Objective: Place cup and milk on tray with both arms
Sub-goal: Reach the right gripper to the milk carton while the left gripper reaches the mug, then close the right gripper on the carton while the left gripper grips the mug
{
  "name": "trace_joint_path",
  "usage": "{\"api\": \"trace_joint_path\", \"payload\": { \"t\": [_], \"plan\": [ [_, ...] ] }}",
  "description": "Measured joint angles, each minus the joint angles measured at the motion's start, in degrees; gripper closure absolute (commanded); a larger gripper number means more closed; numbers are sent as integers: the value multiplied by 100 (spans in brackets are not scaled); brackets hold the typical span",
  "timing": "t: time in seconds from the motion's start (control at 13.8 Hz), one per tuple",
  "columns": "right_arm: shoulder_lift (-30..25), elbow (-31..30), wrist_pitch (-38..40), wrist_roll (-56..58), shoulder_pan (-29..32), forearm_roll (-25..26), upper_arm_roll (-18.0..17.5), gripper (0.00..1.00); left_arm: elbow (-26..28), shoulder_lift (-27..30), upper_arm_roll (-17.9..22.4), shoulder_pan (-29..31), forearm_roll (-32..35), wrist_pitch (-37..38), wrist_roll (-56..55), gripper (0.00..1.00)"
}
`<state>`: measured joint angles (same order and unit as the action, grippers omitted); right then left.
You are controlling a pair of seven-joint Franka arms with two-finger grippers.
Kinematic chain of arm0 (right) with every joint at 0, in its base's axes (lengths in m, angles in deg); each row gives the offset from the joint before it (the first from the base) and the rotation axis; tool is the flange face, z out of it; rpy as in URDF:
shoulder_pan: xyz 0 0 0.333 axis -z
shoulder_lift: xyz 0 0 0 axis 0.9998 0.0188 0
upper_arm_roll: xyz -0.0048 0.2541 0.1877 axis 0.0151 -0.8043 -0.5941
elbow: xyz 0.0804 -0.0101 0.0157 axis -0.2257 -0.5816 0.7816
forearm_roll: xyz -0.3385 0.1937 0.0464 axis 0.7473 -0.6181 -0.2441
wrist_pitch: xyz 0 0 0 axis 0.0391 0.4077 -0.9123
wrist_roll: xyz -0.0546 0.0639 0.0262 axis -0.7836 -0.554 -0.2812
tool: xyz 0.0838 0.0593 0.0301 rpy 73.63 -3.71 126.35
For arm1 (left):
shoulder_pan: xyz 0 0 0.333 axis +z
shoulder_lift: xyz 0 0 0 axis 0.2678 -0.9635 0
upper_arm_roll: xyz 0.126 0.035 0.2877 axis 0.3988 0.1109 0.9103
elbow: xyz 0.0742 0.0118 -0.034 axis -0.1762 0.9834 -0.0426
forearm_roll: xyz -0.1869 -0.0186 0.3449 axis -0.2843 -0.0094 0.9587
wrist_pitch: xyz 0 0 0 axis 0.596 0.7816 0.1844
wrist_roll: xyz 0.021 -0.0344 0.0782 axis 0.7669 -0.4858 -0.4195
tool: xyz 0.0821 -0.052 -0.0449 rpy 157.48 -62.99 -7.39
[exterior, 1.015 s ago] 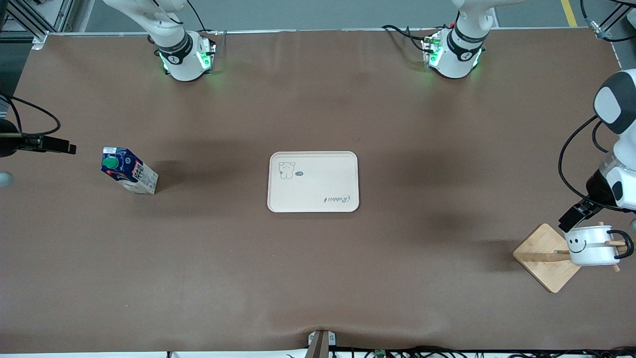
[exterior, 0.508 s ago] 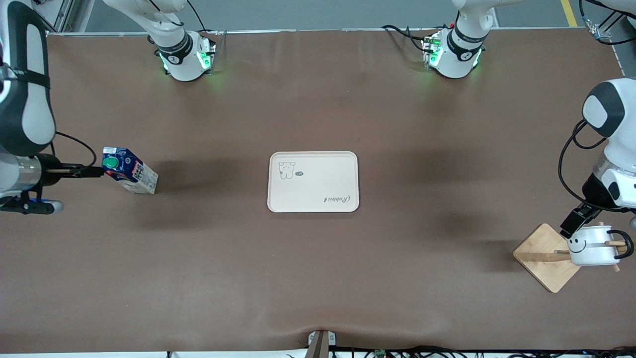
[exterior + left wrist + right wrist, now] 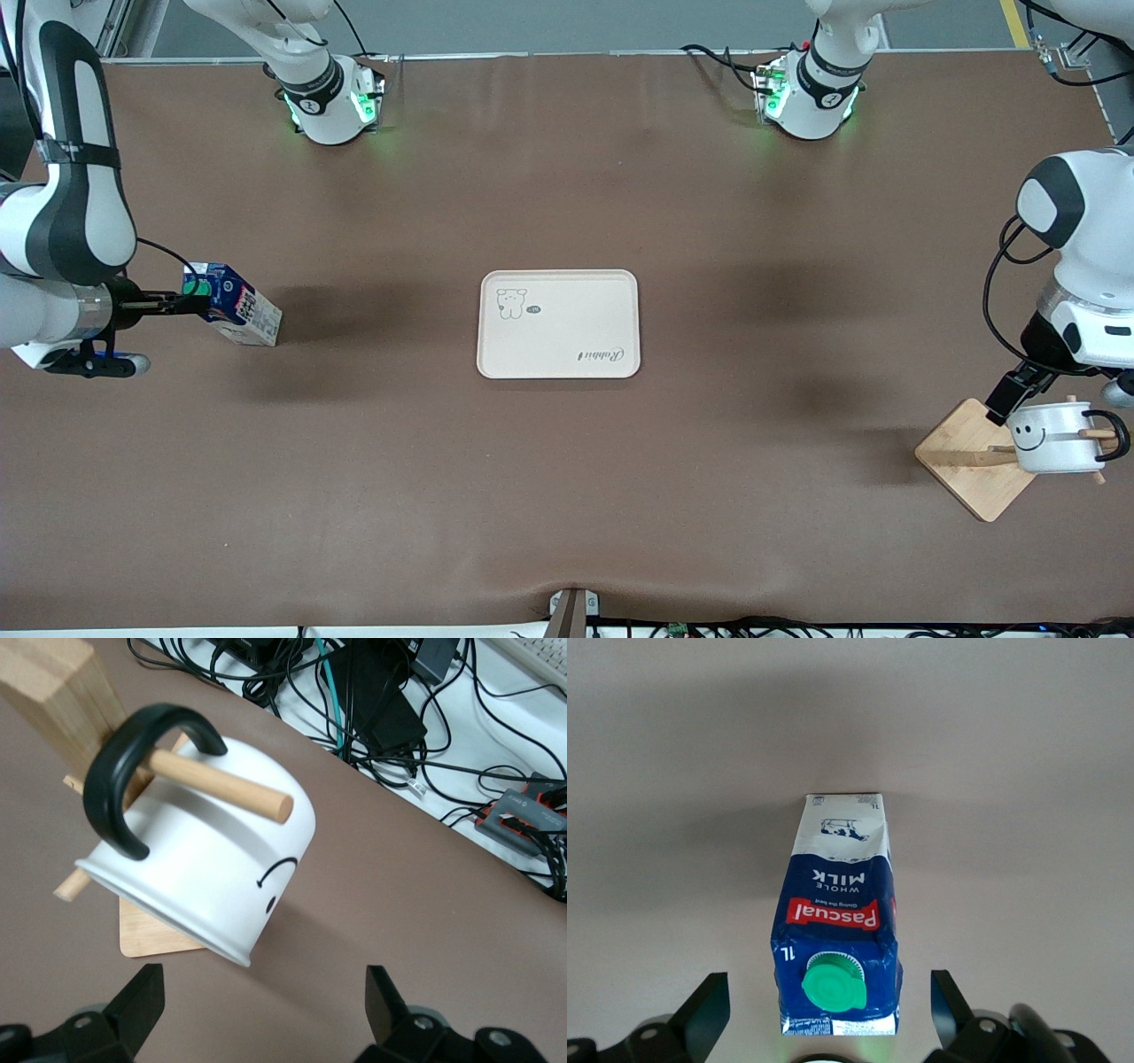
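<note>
The tray [image 3: 558, 324] lies at the table's [image 3: 567, 496] centre. The milk [image 3: 232, 304] stands near the right arm's edge, the right gripper [image 3: 197, 304] wide open just above its top. The cup [image 3: 1052, 438] hangs on a wooden stand [image 3: 967, 459] near the left arm's front corner, the left gripper [image 3: 1010, 408] open just beside it.

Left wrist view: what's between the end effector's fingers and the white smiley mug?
Nothing: bare brown table separates the open left end effector from the white smiley mug.
</note>
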<state>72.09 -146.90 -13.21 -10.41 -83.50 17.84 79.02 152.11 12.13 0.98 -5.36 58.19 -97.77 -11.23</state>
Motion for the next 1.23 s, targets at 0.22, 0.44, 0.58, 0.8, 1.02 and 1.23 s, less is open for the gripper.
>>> {"api": "trace_joint_path", "payload": {
  "t": [0.22,0.44,0.58,0.8,1.02,1.23],
  "plan": [
    [-161,-492,-454,10,-19,12,-2,0,12,-23,0,14,0,-108,8,0],
    [-365,-948,-737,16,-76,247,-7,0,20,-182,4,119,0,-456,41,0],
    [-421,-1017,-749,16,-88,300,-8,0,5,-252,4,153,0,-556,52,5],
    [-453,-1167,-864,16,-88,313,-6,0,-64,-278,-16,135,0,-570,54,32],
    [-475,-1419,-1089,16,-88,315,-6,7,-118,-279,-39,98,0,-571,54,51],
    [-478,-1520,-1181,16,-76,318,-1,93,-123,-282,-51,64,1,-571,140,74]
  ]
}}
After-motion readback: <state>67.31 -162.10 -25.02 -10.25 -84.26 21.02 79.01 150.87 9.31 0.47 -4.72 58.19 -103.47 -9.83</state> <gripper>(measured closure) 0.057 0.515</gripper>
